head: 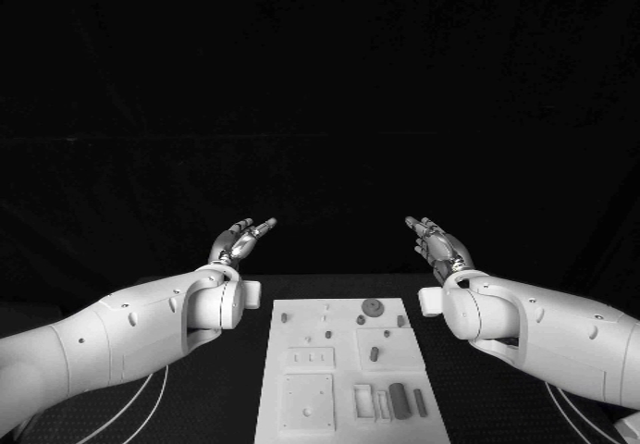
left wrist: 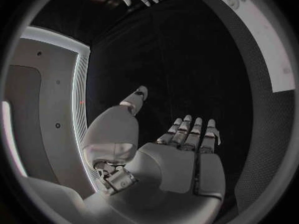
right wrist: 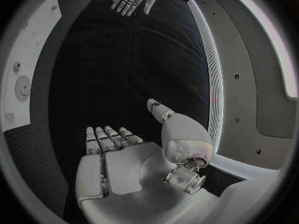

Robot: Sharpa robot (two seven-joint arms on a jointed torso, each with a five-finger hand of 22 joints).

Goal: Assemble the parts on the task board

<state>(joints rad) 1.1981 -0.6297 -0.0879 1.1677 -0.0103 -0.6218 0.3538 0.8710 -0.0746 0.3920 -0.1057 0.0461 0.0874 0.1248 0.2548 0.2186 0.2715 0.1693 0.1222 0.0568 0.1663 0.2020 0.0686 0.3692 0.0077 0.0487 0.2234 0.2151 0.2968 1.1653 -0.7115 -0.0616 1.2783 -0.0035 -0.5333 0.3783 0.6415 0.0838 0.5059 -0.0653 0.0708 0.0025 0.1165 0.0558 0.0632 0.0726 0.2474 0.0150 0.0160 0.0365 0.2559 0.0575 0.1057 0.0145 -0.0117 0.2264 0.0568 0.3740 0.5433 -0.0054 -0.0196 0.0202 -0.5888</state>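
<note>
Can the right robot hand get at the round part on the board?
Probably yes. The right robot hand is open, holding nothing, and nothing covers the round part on the board.

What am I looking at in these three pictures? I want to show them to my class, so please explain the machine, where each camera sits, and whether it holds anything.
This is a two-armed robot at a black table. The head view looks down from its head: the left hand and the right hand are raised beyond the white task board, open and holding nothing. Small grey parts lie on the board. The two round pictures come from cameras at the wrists, each behind its own hand: the left wrist view shows the left palm, the right wrist view the right palm, both empty.
</note>
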